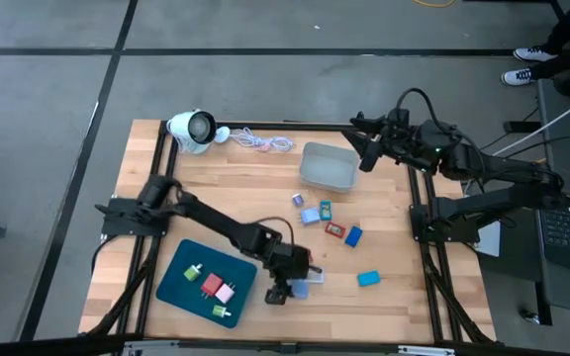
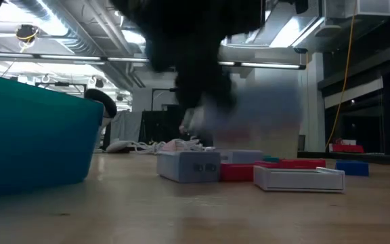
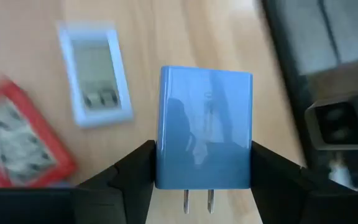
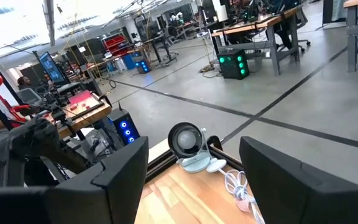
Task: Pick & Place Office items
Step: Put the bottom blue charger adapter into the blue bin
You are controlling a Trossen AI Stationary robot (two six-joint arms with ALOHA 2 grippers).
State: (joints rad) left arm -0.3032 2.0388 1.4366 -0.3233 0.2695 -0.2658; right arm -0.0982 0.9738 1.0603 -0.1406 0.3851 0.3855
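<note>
My left gripper (image 1: 285,290) is near the table's front, just right of the dark teal tray (image 1: 178,282), and is shut on a blue plug block (image 3: 205,118) with two metal prongs. The tray holds several small pieces in red, pink, green and white (image 1: 216,289). More pieces lie flat on the wood: a white one (image 3: 95,74) and a red one (image 3: 17,143) beside the gripper, and blue, light blue and red ones (image 1: 327,222) mid-table. My right gripper (image 1: 367,156) is open and empty (image 4: 194,180), raised at the far right by the grey bin (image 1: 330,166). My left gripper pinches the blue plug block between its two fingers (image 3: 135,171), one on each narrow side (image 3: 164,168), at the end nearest the prongs (image 3: 197,200). The fingers come from above. In the low view the block (image 2: 249,108) shows blurred and clear of the table.
A white round device with a dark lens (image 1: 192,129) and a coiled cord (image 1: 260,141) lie at the far edge. A lone blue piece (image 1: 368,279) lies near the front right. The black table frame (image 1: 419,213) runs along both sides.
</note>
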